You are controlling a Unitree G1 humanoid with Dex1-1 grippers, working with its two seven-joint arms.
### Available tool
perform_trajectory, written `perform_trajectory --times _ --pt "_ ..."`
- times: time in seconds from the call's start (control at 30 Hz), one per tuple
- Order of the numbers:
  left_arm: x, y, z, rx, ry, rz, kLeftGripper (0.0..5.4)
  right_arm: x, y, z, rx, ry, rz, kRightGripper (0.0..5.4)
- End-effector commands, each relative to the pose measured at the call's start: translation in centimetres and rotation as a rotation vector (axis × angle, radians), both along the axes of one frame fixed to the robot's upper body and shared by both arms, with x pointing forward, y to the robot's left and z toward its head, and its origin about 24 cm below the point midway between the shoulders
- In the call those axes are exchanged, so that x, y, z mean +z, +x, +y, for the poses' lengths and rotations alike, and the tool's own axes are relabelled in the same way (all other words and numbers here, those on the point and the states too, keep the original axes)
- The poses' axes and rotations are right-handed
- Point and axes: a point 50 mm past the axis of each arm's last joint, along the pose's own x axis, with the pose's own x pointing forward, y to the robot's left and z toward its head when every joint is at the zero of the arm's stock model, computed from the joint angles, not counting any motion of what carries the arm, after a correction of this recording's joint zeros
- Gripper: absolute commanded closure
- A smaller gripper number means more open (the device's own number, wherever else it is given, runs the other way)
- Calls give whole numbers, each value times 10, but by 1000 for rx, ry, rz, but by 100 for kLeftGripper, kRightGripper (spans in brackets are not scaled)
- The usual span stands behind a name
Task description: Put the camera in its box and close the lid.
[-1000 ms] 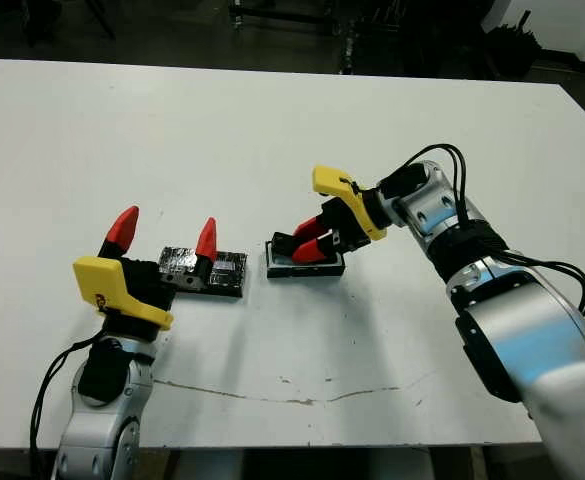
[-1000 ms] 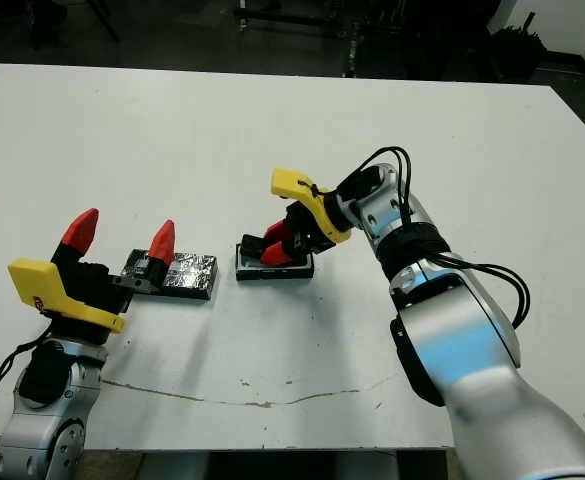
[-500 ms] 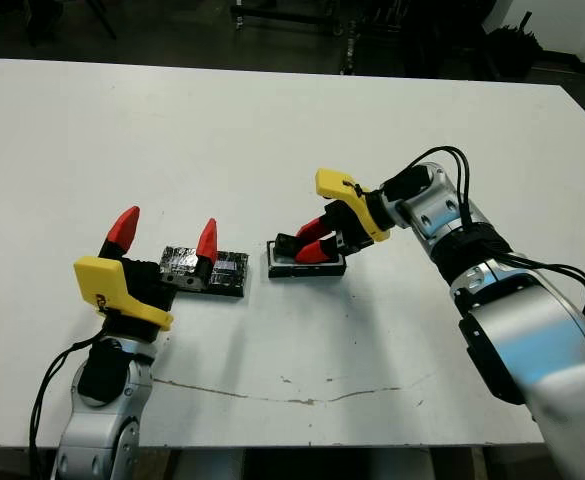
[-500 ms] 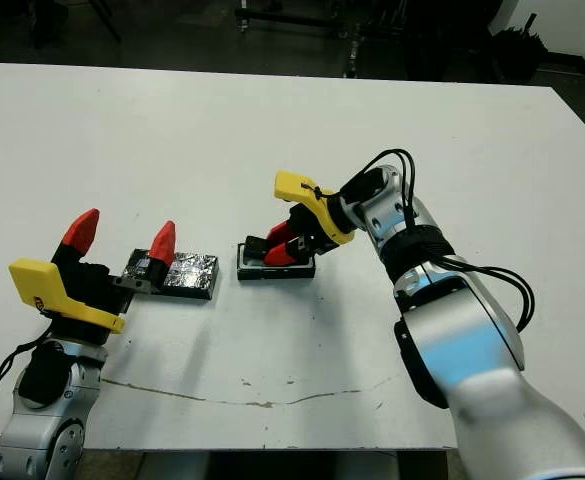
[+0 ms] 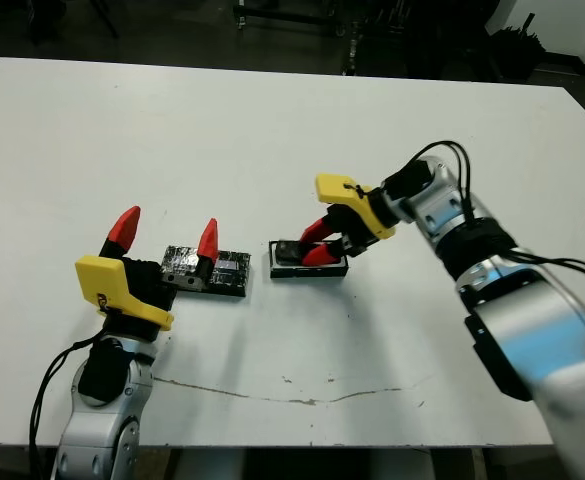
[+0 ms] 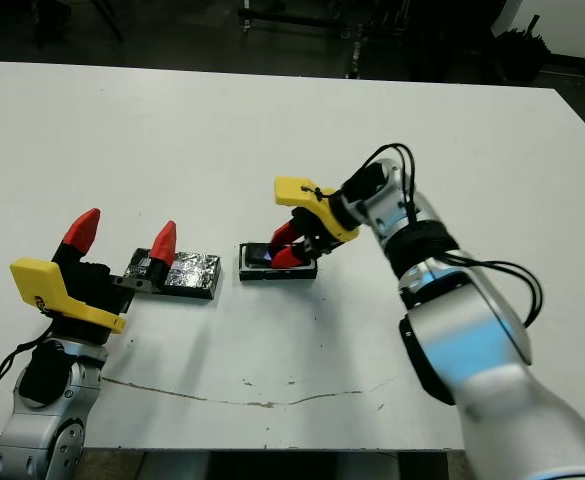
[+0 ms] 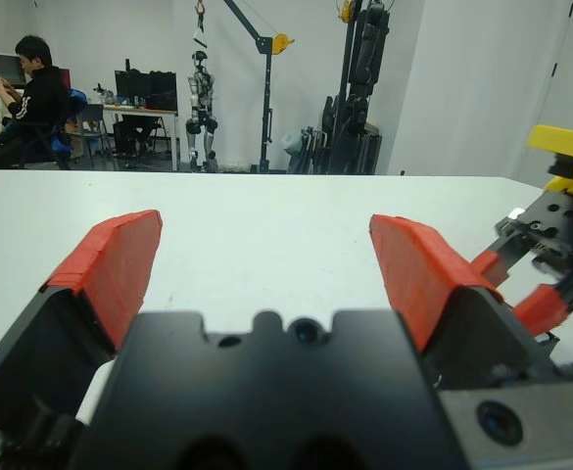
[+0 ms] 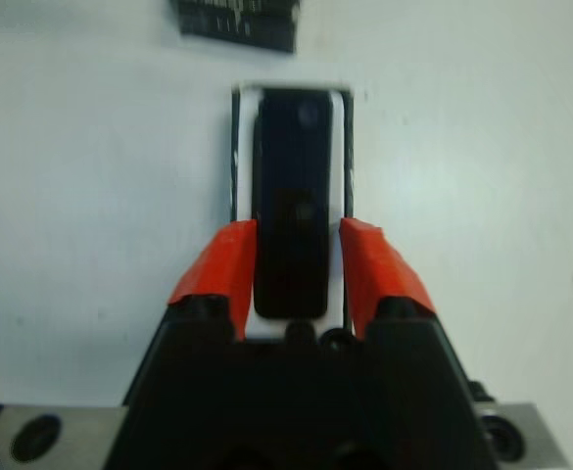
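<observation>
Camera (image 8: 292, 201) between my right gripper (image 8: 291, 269) fingers, lying in box (image 5: 306, 262); fingers now slightly apart, earlier clamped. Left gripper (image 5: 164, 231) wide open.

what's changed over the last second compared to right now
The right gripper has drawn back a little toward the robot's right, so more of the camera shows lying in the box; its red fingers still flank the camera. The left gripper stays open and hovering by the lid, which has not moved.
</observation>
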Motion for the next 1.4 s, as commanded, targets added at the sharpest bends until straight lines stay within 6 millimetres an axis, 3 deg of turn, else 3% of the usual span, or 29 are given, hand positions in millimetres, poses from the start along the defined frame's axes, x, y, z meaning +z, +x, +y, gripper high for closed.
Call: perform_trajectory --times 0.03,0.4,0.67,0.73,0.83,0.97,1.17,1.27,1.4 --pt "-1 0 1 -3 -1 11 0 -6 -1 -13 -19 -43 20 246" --pt "-4 1 1 -11 1 16 0 5 4 -21 -71 7 -61 96" --pt "-4 -3 2 5 20 15 0 50 0 -50 -193 316 -147 1" --pt "-3 -2 5 2 25 11 0 62 -12 -62 -315 456 -236 1" --pt "2 1 13 1 67 -21 0 64 -44 -76 -495 588 -373 1" --pt "22 9 30 -71 235 -67 0 41 -96 -88 -679 717 -446 27" --pt "58 25 49 -342 486 -29 0 -6 -164 -95 -1056 843 -485 103" --pt "71 35 52 -472 620 14 0 -21 -186 -90 -1178 830 -517 150" --pt "79 48 55 -661 721 106 0 -31 -198 -84 -1242 830 -538 209"
